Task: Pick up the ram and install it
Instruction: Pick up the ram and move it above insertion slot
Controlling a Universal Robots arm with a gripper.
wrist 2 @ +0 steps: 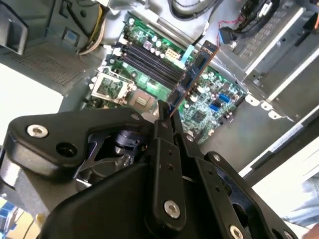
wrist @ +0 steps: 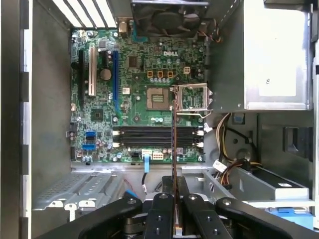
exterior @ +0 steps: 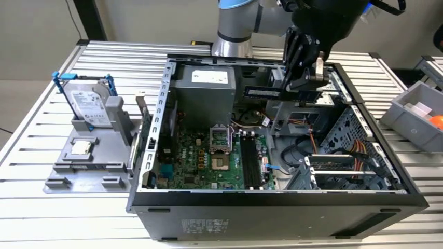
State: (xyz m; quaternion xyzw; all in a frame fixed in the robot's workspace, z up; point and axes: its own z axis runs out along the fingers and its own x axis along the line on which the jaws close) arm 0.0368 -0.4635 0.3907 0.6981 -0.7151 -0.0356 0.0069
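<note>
One step judged done: pickup. Install not yet made.

Pinched flat between the closed tips of the black two-fingered gripper (exterior: 304, 85): the ram (exterior: 266, 93), a long, narrow, dark blue-green circuit-board stick with small black chips. Gripped near the middle, with its ends jutting free toward nine and three o'clock in the exterior view. Hanging in the air and touching nothing but the fingers.

Placed over the far part of the open dark grey metal computer case (exterior: 277, 199), at about one o'clock from the long black memory slots (exterior: 249, 162) on the green motherboard (exterior: 201, 155). Well apart from those slots, so judged mid-carry. Off at nine o'clock from the case, untouched: a silver white-labelled hard drive (exterior: 90, 106) in a grey holder.

Seen edge-on in the first wrist view as a thin dark line (wrist: 173, 149) reaching out from the gripper (wrist: 174, 193) and crossing the slots (wrist: 157, 137) at roughly a right angle. Seen face-on in the second wrist view (wrist 2: 194, 74), slanting away from the gripper (wrist 2: 164, 112) above the board.

Judged needs for seating:
- about a quarter turn, to bring the long edge parallel with a slot
- a square, centred line-up
- a straight, even press down

Cannot tell whether the slot latches stand open, nor where the notch lies.

Looks of the stick: very thin, flat and stiff. Bluish face with pale markings and a brighter strip along one long edge. Likely unforgiving of a tilted or off-centre push.
</note>
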